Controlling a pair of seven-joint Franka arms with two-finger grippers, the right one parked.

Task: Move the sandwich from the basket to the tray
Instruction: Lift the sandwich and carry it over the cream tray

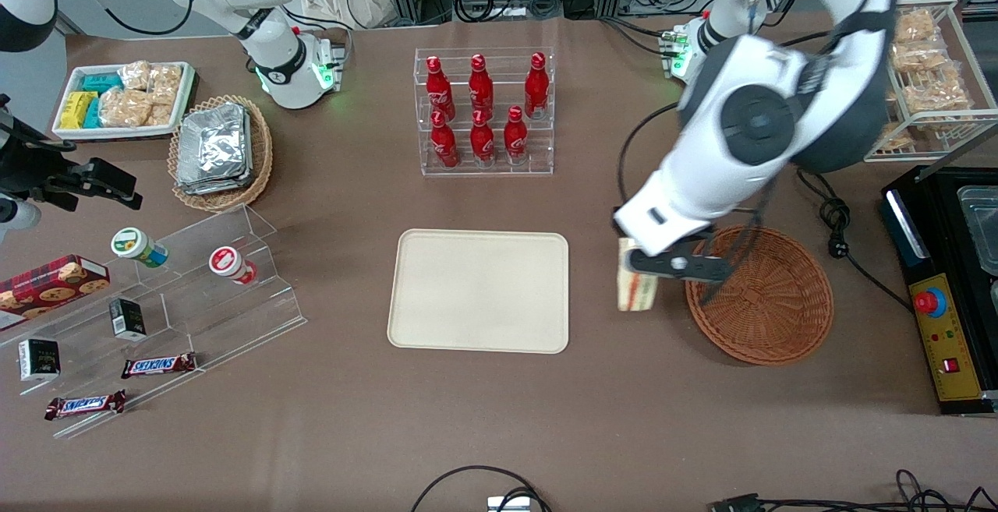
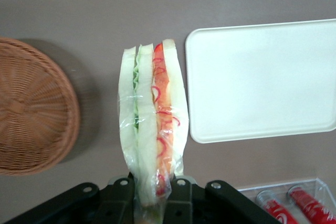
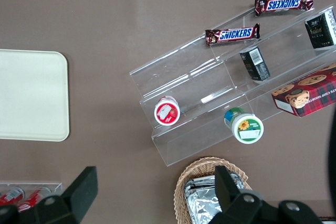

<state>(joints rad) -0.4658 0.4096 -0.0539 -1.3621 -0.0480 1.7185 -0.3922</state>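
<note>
My left gripper point(image 1: 641, 269) is shut on the sandwich point(image 1: 636, 287), a plastic-wrapped wedge of pale bread with red, orange and green filling, and holds it above the bare table between the basket point(image 1: 768, 298) and the tray point(image 1: 480, 291). In the left wrist view the sandwich point(image 2: 153, 124) hangs from the fingers point(image 2: 178, 198), with the reddish-brown wicker basket point(image 2: 31, 108) on one side and the cream tray point(image 2: 262, 80) on the other. Both look empty.
A clear rack of red bottles point(image 1: 484, 111) stands farther from the camera than the tray. A tan basket of foil packs point(image 1: 220, 152), a white snack tray point(image 1: 123, 99) and a clear stepped stand point(image 1: 168, 301) lie toward the parked arm's end. A black control box point(image 1: 943, 301) sits beside the basket.
</note>
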